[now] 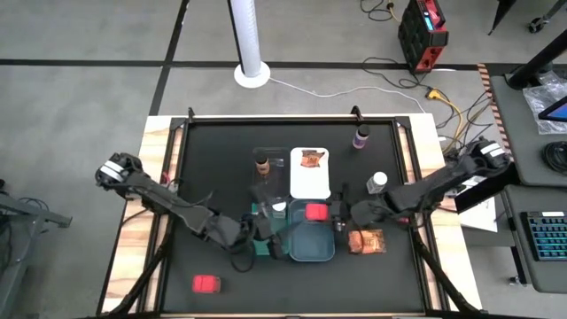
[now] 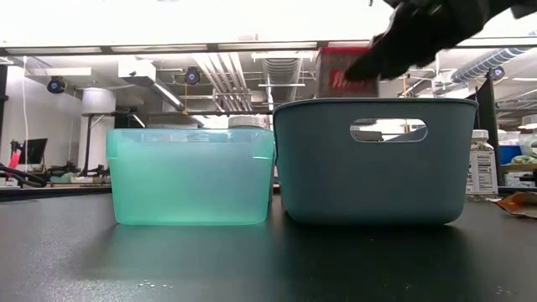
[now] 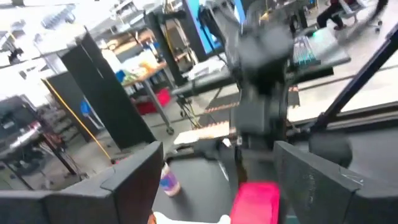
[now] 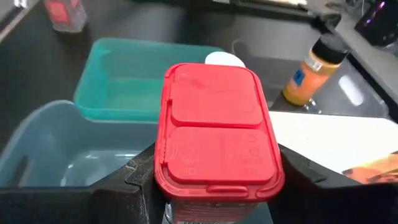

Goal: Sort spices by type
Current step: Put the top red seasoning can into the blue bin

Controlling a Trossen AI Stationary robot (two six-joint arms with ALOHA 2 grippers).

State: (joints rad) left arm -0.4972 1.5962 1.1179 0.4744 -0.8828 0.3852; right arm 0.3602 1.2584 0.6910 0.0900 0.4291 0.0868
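Note:
My right gripper [image 1: 330, 213] is shut on a red box [image 4: 217, 140] above the grey-blue tray [image 1: 310, 248]. In the low view the box [image 2: 337, 75] hangs over that tray's rim [image 2: 373, 105]. My left gripper [image 3: 217, 168] stands open with nothing between its fingers, over the near left part of the teal tray [image 1: 260, 211]. A white-capped jar [image 1: 279, 208] stands in the teal tray. Another red box [image 1: 205, 283] lies near the table's front left. A brown-capped bottle [image 1: 262, 164] stands in the clear tray. An orange-red packet [image 1: 311, 159] lies in the white tray [image 1: 310, 182]. My right gripper pinches the red box by its two long sides [image 4: 163, 186] between its two fingers [image 4: 127, 183], below the lid. The fingers come from the table's right, slanting a little down. The box is lifted clear above the grey-blue tray, its lid toward the wrist.
A purple bottle [image 1: 361, 137] stands at the far right of the mat. A second white-capped jar [image 1: 378, 182] and a second packet [image 1: 366, 241] lie right of the trays, on either side of my right arm. The four trays crowd the table's middle.

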